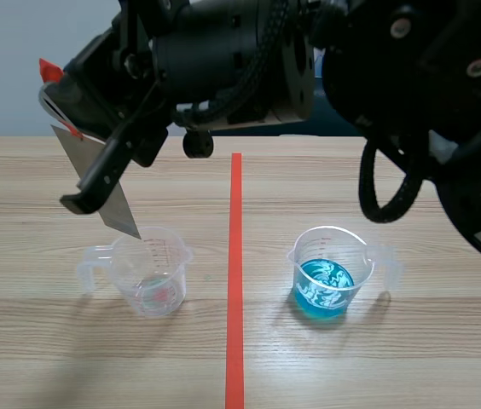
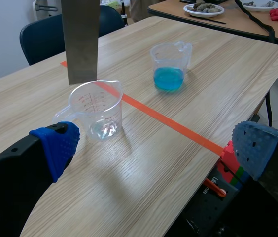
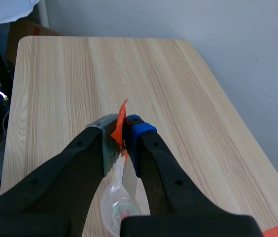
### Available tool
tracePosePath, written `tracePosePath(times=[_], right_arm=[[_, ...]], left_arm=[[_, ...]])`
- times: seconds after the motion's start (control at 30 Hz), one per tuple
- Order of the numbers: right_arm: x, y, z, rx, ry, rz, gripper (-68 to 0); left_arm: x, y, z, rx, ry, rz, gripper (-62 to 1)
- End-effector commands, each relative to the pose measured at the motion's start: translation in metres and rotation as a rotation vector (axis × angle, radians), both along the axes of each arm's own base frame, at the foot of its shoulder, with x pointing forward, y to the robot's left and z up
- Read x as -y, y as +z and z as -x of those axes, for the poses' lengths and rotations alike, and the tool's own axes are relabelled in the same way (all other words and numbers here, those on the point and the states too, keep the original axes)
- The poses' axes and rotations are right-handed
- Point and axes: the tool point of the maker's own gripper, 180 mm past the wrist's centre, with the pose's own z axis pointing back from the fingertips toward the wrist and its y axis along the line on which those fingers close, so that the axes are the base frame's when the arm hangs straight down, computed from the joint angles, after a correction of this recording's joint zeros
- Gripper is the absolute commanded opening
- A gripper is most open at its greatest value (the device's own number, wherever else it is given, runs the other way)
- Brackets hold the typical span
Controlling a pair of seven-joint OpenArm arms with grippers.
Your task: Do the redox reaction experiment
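Currently the metal strip, tagged with orange tape at its top, hangs tilted with its lower corner just at the rim of the near-empty clear measuring cup, pinched at its upper end by the right gripper. The left gripper hovers spread wide and empty, near that same cup. The step looks like dipping the strip, and since the cup of blue solution stands well apart across the red tape line, the next move probably calls for carrying the strip over and lowering it without knocking the rim.
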Motion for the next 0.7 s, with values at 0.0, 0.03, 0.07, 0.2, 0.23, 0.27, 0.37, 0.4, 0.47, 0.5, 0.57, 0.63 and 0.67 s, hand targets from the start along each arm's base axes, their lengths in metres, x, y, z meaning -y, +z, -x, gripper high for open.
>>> tracePosePath(times=[0.0, 0.03, 0.07, 0.2, 0.23, 0.27, 0.37, 0.4, 0.47, 0.5, 0.57, 0.63, 0.67], right_arm=[[0.000, 0.012, -0.004, 0.011, -0.007, -0.026, -66.9], [0.000, 0.014, -0.005, 0.003, -0.015, -0.031, -66.9], [0.001, 0.016, -0.007, 0.005, -0.022, -0.036, -66.9], [0.001, 0.021, -0.008, 0.008, -0.019, -0.025, -66.9], [0.001, 0.022, -0.007, 0.010, -0.017, -0.024, -66.9], [0.001, 0.024, -0.007, 0.014, -0.019, -0.028, -66.9], [0.001, 0.027, -0.005, 0.014, -0.026, -0.028, -66.9], [0.001, 0.027, -0.004, 0.015, -0.024, -0.021, -66.9], [0.001, 0.027, -0.001, 0.017, -0.021, -0.010, -66.9], [0.002, 0.027, -0.001, 0.018, -0.021, -0.007, -66.9], [0.002, 0.027, -0.001, 0.017, -0.021, -0.003, -66.9], [0.002, 0.025, -0.001, 0.015, -0.022, 0.004, -66.9], [0.002, 0.025, -0.001, 0.014, -0.023, 0.007, -66.9]], left_arm=[[0.002, 0.007, -0.001, 0.018, 0.006, 0.027, 1.4], [0.002, 0.007, -0.001, 0.018, 0.006, 0.027, 1.4], [0.002, 0.007, -0.001, 0.018, 0.006, 0.027, 1.4], [0.002, 0.007, -0.001, 0.018, 0.006, 0.027, 1.4], [0.002, 0.007, -0.001, 0.018, 0.006, 0.027, 1.4], [0.002, 0.007, -0.001, 0.018, 0.006, 0.027, 1.4], [0.002, 0.007, -0.001, 0.018, 0.006, 0.027, 1.4], [0.002, 0.007, -0.001, 0.018, 0.006, 0.027, 1.4], [0.002, 0.007, -0.001, 0.018, 0.006, 0.027, 1.4], [0.002, 0.007, -0.001, 0.018, 0.006, 0.027, 1.4], [0.002, 0.007, -0.001, 0.018, 0.006, 0.027, 1.4], [0.002, 0.007, -0.001, 0.018, 0.006, 0.027, 1.4], [0.002, 0.007, -0.001, 0.018, 0.006, 0.027, 1.4]])
